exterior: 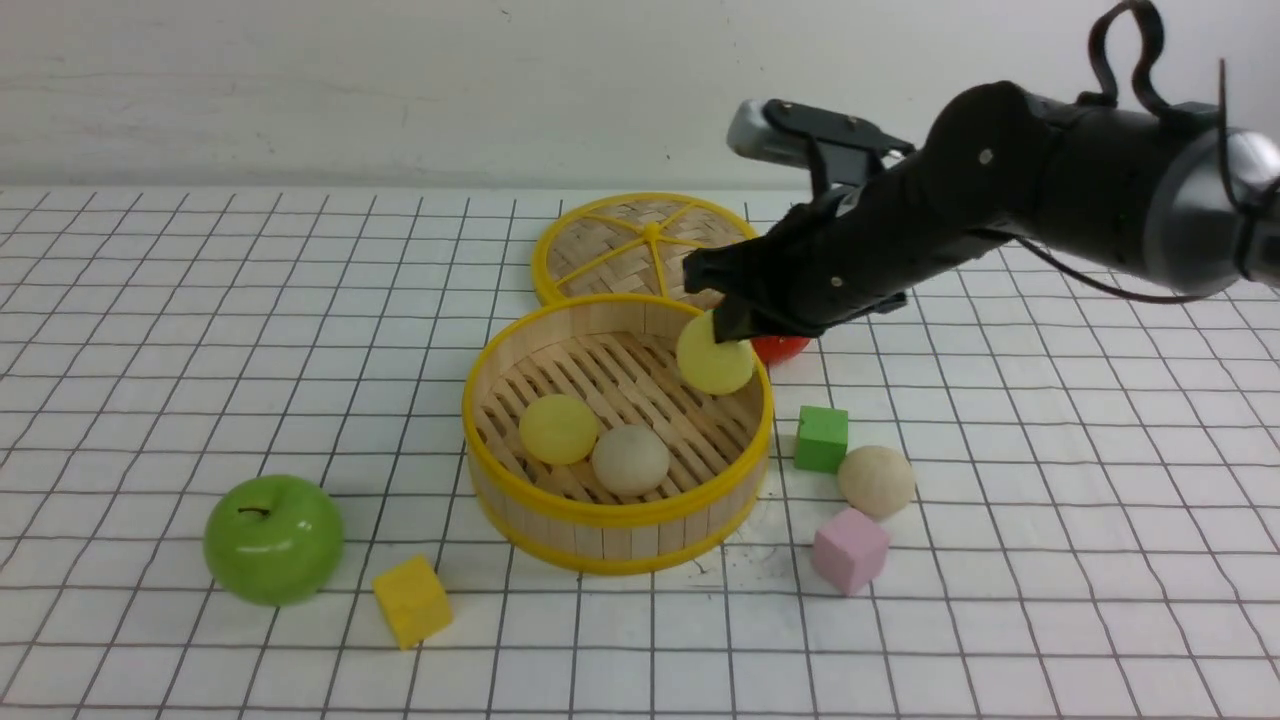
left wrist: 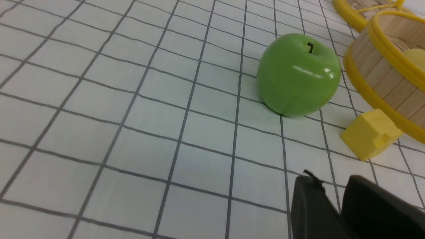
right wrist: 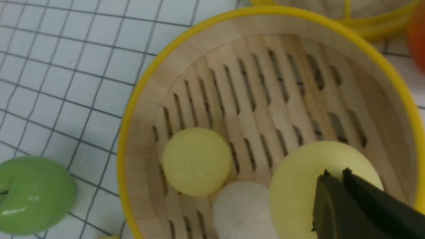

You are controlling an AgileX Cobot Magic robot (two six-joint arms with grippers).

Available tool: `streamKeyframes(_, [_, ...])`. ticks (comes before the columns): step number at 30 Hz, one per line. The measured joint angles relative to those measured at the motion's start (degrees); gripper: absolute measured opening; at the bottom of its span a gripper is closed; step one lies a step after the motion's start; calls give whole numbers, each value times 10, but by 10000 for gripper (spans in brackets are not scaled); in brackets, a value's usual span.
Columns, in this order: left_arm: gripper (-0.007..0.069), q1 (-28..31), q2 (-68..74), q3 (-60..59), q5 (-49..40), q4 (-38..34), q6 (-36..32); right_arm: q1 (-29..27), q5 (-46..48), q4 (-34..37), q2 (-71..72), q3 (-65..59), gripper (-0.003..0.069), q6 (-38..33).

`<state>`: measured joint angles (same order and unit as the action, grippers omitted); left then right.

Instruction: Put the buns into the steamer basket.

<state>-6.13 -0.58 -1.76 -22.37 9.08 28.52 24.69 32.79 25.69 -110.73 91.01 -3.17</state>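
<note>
Front view: the right gripper [exterior: 722, 328] is pinched on a pale yellow bun [exterior: 714, 357], held over the far right part of the steamer basket [exterior: 615, 520]. Below and to its left, a second yellow bun [exterior: 557, 428] and a beige bun [exterior: 630, 459] lie touching on the slatted floor. Outside, to the gripper's right and nearer the camera, another beige bun [exterior: 876, 480] sits on the table. The left gripper's [left wrist: 333, 196] tips stand slightly parted, holding nothing, near a green apple [left wrist: 298, 74].
</note>
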Motion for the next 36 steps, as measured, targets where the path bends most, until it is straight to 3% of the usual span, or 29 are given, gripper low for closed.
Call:
streamKeyframes(10, [160, 0, 0, 0, 0, 0, 0, 19, -88, 6, -45, 0, 1, -24])
streamKeyframes(15, [165, 0, 0, 0, 0, 0, 0, 17, -105, 1, -85, -1, 35, -25])
streamKeyframes(18, [165, 0, 0, 0, 0, 0, 0, 17, -105, -7, -88, -1, 74, -25])
streamKeyframes(27, [178, 0, 0, 0, 0, 0, 0, 17, -89, -22, -73, -1, 352, -25])
streamKeyframes(31, [182, 0, 0, 0, 0, 0, 0, 17, -70, -41, -34, -1, 402, -25])
streamKeyframes(36, [183, 0, 0, 0, 0, 0, 0, 17, -17, -86, 30, -1, 403, -25])
